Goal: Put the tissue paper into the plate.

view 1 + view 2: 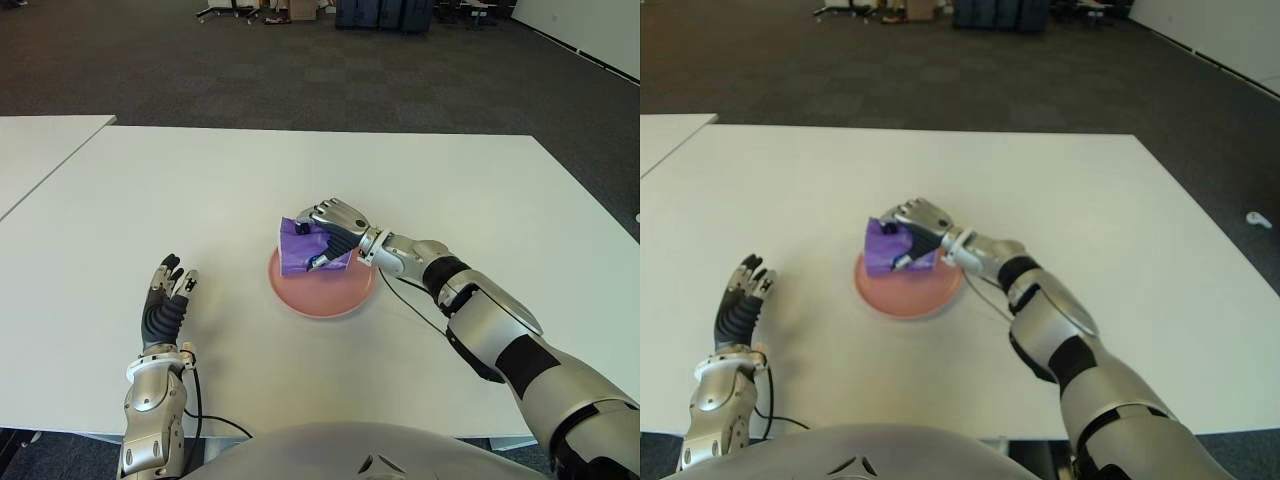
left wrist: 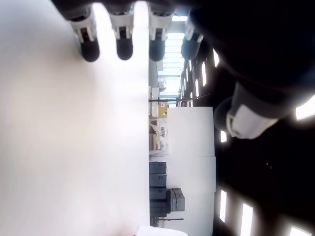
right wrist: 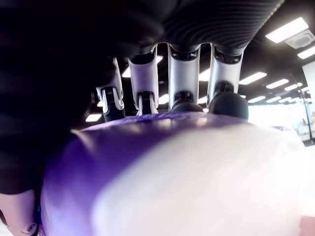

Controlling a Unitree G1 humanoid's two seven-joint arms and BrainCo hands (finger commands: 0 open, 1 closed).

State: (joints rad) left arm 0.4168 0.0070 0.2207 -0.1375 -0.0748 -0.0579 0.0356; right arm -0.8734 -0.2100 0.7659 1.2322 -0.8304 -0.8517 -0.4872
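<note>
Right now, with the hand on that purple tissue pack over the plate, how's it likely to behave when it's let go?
The purple tissue pack looks soft, probably light. Held by the right hand over the pink plate, it should likely flop flat, not roll.

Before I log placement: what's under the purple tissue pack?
The round pink plate, with the right hand gripping the purple tissue pack. Contact between them is hidden.

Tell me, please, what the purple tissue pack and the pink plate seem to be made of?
The tissue pack, held by the right hand, looks like soft glossy plastic film: it creases and shines. The plate looks like smooth matte plastic or glazed ceramic; I cannot tell which.
</note>
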